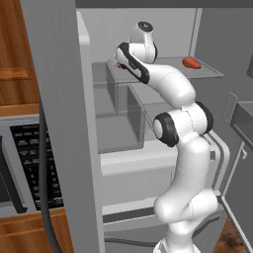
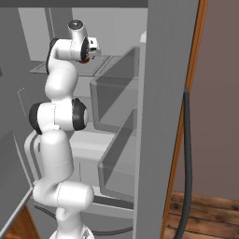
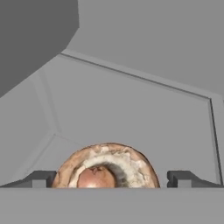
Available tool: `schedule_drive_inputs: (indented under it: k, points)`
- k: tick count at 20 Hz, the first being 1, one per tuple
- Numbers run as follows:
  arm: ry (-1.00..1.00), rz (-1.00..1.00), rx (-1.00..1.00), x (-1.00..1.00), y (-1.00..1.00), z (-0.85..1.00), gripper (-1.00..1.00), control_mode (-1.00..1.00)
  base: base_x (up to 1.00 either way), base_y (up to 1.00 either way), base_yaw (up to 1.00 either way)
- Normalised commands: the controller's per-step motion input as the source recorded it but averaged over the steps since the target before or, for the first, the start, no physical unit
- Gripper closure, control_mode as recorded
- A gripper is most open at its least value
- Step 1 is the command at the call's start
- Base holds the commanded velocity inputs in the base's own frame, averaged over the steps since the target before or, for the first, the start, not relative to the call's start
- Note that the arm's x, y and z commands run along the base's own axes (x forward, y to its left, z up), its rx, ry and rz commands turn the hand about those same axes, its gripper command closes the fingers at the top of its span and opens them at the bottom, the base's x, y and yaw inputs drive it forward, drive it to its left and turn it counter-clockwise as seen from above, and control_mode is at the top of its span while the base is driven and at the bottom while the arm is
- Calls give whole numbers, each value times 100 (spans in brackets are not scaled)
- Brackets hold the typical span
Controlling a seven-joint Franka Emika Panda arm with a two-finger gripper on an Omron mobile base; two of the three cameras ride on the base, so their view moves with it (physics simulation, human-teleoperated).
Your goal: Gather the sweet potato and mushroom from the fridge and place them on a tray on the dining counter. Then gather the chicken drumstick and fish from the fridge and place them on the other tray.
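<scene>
In the hand view the mushroom (image 3: 106, 167) lies on the fridge shelf (image 3: 131, 118) at six o'clock, gills up, squarely between the fingers (image 3: 39, 179), which stand wide apart and hold nothing. It looks round, with no long axis. Nothing blocks closing. In the left base view, along the shelf, lies the sweet potato (image 1: 191, 63), well apart.

Flat even rendered light, soft faint shadows, no glare, sharp throughout.
</scene>
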Motion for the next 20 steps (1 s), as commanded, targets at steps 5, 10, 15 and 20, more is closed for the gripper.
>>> schedule_drive_inputs:
  k: [5,10,15,20]
  points:
    - [0,0,0,0,0,-20,100,-100,0,0,0]
    - [0,0,0,-1,-2,-9,100,-100,0,0,0]
    - [0,0,0,-22,-16,1,100,-100,0,0,0]
    - [-1,0,0,-50,-18,19,100,-100,0,0,0]
